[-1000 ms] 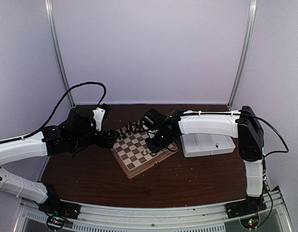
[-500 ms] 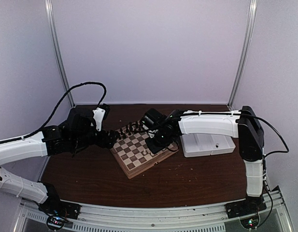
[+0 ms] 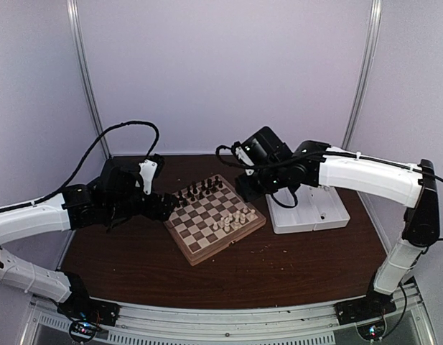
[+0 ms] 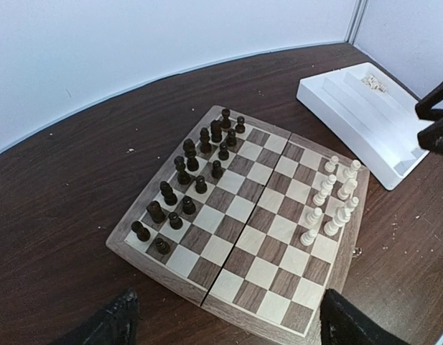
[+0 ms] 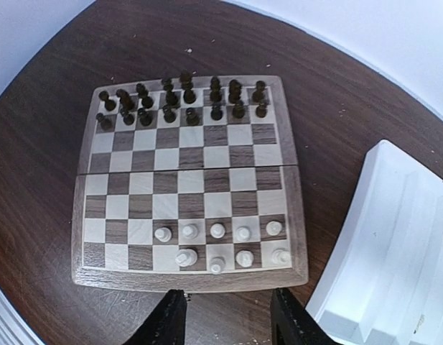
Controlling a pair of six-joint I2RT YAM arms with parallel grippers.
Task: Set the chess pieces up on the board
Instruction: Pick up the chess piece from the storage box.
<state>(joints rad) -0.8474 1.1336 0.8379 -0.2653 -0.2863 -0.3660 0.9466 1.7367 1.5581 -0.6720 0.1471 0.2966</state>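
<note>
The right gripper now sits raised off the board, withdrawn toward one o'clock, uncovering cream chess pieces.

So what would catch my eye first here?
The wooden chessboard in the middle of the dark table, with dark pieces lined up along one side. Opposite them the cream pieces make only part-filled rows, and a white tray sits beside the board.

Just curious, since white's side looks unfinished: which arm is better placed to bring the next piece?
Probably right: the right gripper, open, hangs beside the white tray holding cream bits; the left gripper sits across the board.
</note>
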